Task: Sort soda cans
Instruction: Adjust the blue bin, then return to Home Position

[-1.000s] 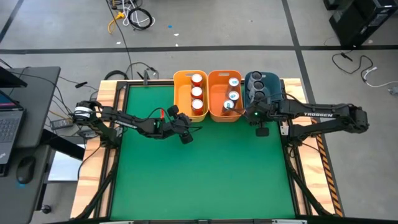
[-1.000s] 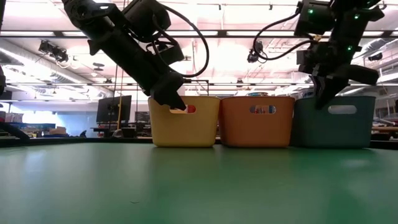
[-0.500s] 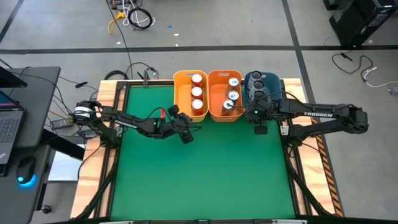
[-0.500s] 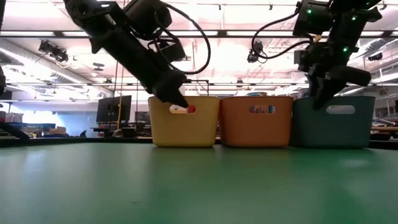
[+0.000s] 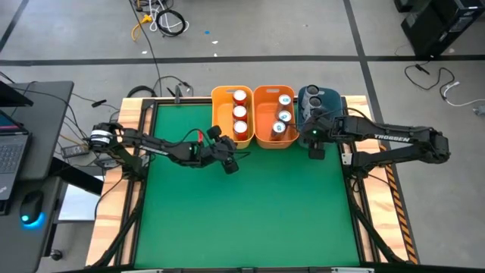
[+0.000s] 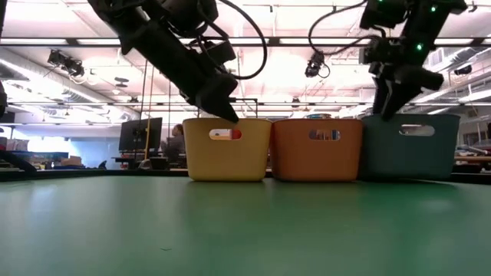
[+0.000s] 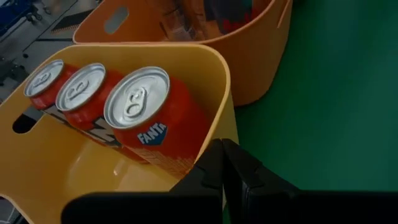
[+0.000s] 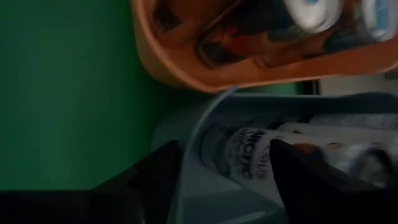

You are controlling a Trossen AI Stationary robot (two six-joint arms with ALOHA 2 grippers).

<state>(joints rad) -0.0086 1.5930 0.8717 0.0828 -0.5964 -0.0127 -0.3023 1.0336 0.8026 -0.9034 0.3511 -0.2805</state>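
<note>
- We log the left end effector [image 5: 229, 163] over the green table [image 5: 242, 212], just in front of the yellow bin [image 5: 231, 115]; in its wrist view its fingers [image 7: 231, 163] are pressed together, nothing between them.
- Directly ahead of that end effector, inside the yellow bin, we count three red-orange cans [image 7: 152, 118] standing upright in a row, silvery tops up; the nearest one reads "Fanta" and touches the bin wall closest to the fingers.
- The orange bin [image 5: 273, 116] sits just beside the yellow one, on the side away from the left arm. In the high view we see three white-and-light-blue cans [image 5: 284, 116] in it.
- The right end effector [image 5: 315, 144] hangs at the near edge of the blue bin [image 6: 411, 147]. Its fingers [image 8: 311, 171] stand spread, one either side of the bin's wall, and pinch nothing.
- Just past those spread fingers a pale silver-white can [image 8: 245, 152] lies inside the blue bin, dark lettering on its side; part of it seems to read "Arctic".
- From above, two more cans [image 5: 316, 95] show at the far end of the blue bin, beyond the right end effector.
- In the low view the three bins stand in a row touching each other, both arms coming down from above.
- A person [image 6: 176, 142] shows in the room behind the yellow bin.
</note>
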